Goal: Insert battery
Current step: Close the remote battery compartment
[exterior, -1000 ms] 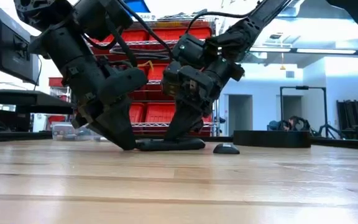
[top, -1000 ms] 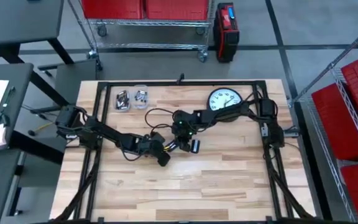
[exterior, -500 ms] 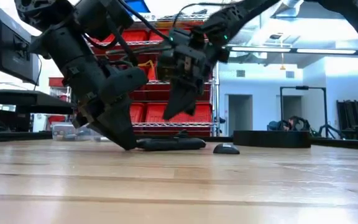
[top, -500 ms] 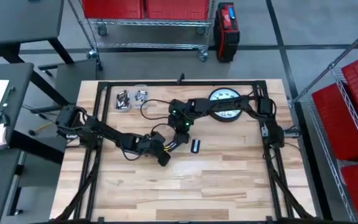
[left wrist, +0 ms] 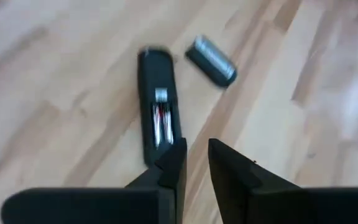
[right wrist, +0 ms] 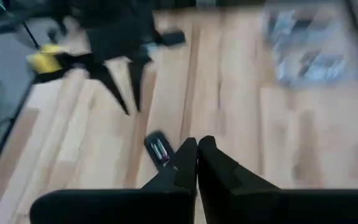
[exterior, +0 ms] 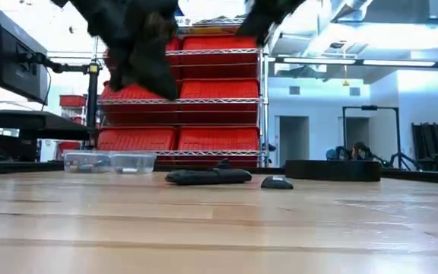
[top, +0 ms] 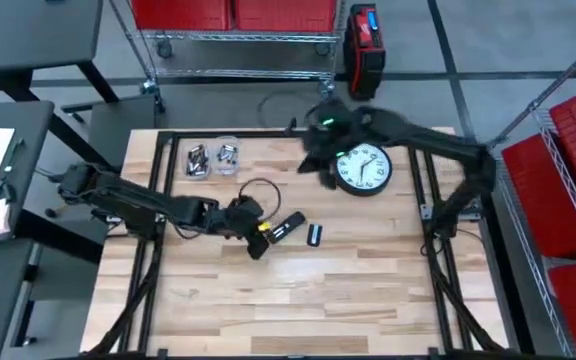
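Observation:
A black remote (top: pixel 286 228) lies on the wooden table with its back up. Its open compartment (left wrist: pixel 160 121) shows batteries inside. The loose battery cover (top: pixel 314 236) lies just to its right, seen too in the left wrist view (left wrist: pixel 211 60). My left gripper (left wrist: pixel 196 152) hangs open above the remote's near-left end (top: pixel 256 242), touching nothing. My right gripper (right wrist: pixel 197 149) is shut and empty, raised high by the far edge (top: pixel 320 170) next to the clock. In the low view the remote (exterior: pixel 207 176) and cover (exterior: pixel 277 182) rest flat, with both grippers lifted clear.
Two clear trays of loose batteries (top: pixel 213 158) stand at the far left of the table. A round wall clock (top: pixel 363 168) lies face up at the far right. Bare wood stretches along the near half of the table.
My right gripper has risen from the remote and swung toward the far edge, ending beside the clock. My left gripper has lifted off the remote's left end and now hangs above it. The remote and cover lie where they were.

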`<state>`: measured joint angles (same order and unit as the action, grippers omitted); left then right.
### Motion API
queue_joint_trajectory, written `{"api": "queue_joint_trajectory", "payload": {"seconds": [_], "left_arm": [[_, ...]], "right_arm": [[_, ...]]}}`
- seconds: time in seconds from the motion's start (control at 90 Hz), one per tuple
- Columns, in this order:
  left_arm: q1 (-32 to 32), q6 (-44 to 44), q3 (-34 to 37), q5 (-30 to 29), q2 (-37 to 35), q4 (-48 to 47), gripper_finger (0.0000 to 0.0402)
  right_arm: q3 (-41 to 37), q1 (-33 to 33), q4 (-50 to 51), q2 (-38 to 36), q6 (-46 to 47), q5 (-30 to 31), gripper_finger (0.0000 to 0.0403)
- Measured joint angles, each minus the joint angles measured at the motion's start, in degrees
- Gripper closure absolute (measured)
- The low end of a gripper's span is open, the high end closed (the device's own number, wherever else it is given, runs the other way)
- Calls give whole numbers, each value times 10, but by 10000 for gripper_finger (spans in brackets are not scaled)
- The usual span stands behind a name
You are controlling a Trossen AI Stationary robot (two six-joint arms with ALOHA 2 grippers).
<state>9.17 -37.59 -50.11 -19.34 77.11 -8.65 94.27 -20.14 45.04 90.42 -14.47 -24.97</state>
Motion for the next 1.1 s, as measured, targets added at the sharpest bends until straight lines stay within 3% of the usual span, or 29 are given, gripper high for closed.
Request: {"api": "queue_joint_trajectory", "payload": {"seconds": [0.122, 0.289, 0.467, 0.722, 0.867, 1.1], "left_arm": [[-25, -12, -13, -1, -29, 7, 354], [-50, -11, -23, 5, -30, 66, 354], [-59, -23, -25, 17, -7, 89, 348], [-52, -32, -32, 121, 109, 178, 312], [-37, 3, -62, 131, 180, 192, 311], [-20, 81, -127, 131, 287, 198, 324]], "right_arm": [[-63, -7, -11, -96, 3, 21, 403], [-232, -18, -68, -215, 81, 41, 403], [-397, -33, -120, -260, 218, 41, 397], [-471, -48, -189, -158, 282, 10, 300], [-471, -46, -232, -70, 273, 3, 253], [-471, -42, -309, 52, 261, -95, 226]]}}
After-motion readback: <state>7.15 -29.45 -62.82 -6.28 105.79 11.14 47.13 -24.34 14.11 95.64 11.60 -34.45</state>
